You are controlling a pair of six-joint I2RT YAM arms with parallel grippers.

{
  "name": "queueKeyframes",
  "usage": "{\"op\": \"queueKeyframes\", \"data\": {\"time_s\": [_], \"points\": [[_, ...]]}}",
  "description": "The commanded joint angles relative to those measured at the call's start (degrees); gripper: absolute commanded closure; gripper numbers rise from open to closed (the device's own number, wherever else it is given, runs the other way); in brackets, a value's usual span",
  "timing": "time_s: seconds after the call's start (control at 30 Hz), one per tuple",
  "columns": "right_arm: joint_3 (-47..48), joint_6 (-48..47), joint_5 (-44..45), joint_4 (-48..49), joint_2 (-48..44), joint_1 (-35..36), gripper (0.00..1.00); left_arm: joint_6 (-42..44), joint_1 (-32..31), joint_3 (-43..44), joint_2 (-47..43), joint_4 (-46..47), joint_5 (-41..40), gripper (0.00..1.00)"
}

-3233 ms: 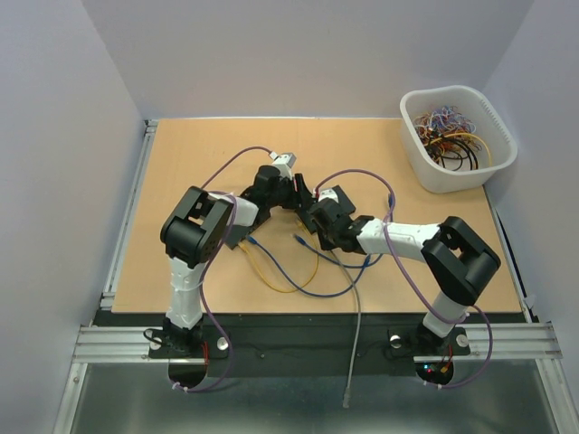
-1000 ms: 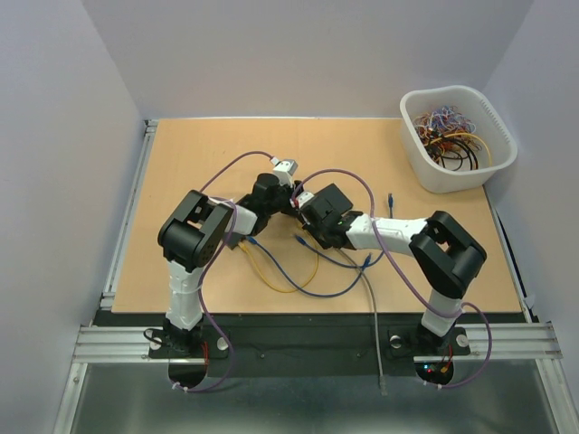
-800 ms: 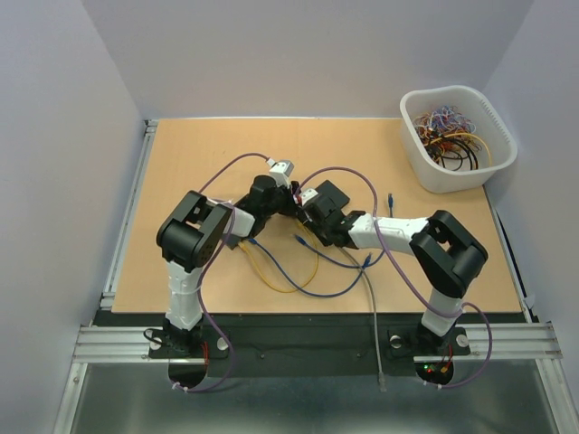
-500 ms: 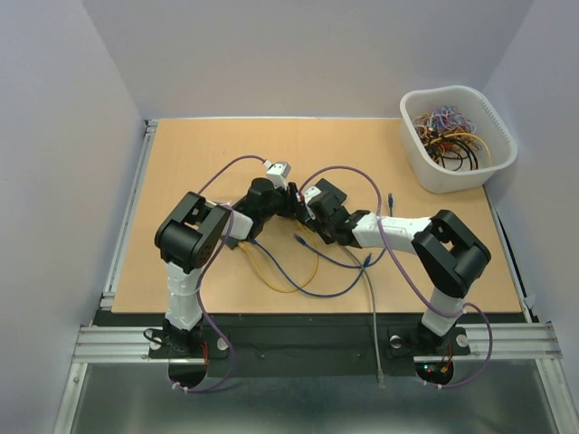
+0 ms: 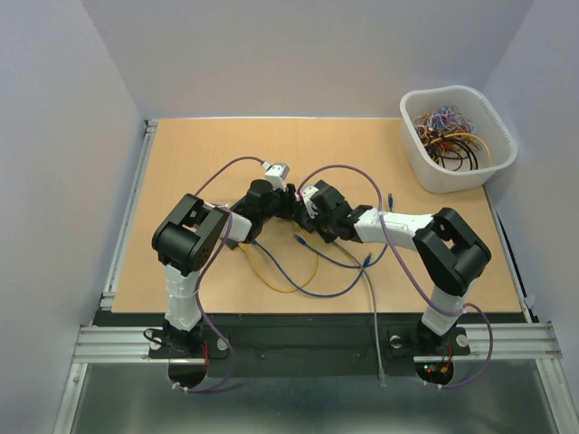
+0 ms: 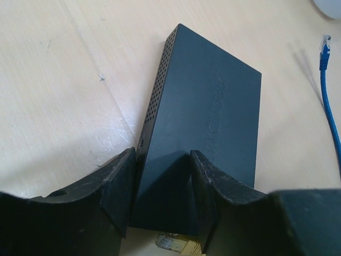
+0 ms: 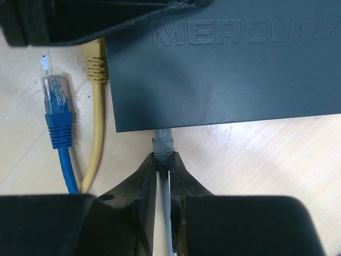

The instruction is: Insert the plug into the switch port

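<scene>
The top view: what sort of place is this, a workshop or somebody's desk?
Most likely a robotics lab test cell: a wooden table boxed in by plain walls, two robot arms bolted to a metal rail at its edge, and a white bin of spare cables.

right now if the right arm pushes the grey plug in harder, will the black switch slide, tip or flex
Probably rigid: the switch is a hard flat box. Tipping looks unlikely, since it lies low and wide. Alone it might slide on the smooth table, but the left gripper grips one end while the right gripper holds the grey plug at its edge.
</scene>
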Motion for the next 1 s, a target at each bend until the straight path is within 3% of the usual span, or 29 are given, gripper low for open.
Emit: {"op": "queueKeyframes", "data": {"time_s": [0.0,0.43,0.73,0.97], "points": [[8.05,1.18,-7.85,19.42,3.64,1.02,0.99,-4.65,-9.35,-3.73,-0.87,-6.42,14.67,0.48],[14.47,4.52,-10.75,19.50,9.18,1.46,1.00,-8.61,-11.82,-9.26,-2.98,-1.84,15.46,0.48],[7.80,5.93,-11.02,21.08,7.08,4.53,1.00,-5.88,-9.98,-11.02,-5.43,-7.11,10.28,0.48],[9.19,6.72,-10.49,21.61,8.21,8.40,1.00,-5.27,-8.92,-11.81,-8.33,-10.45,8.08,0.49]]}}
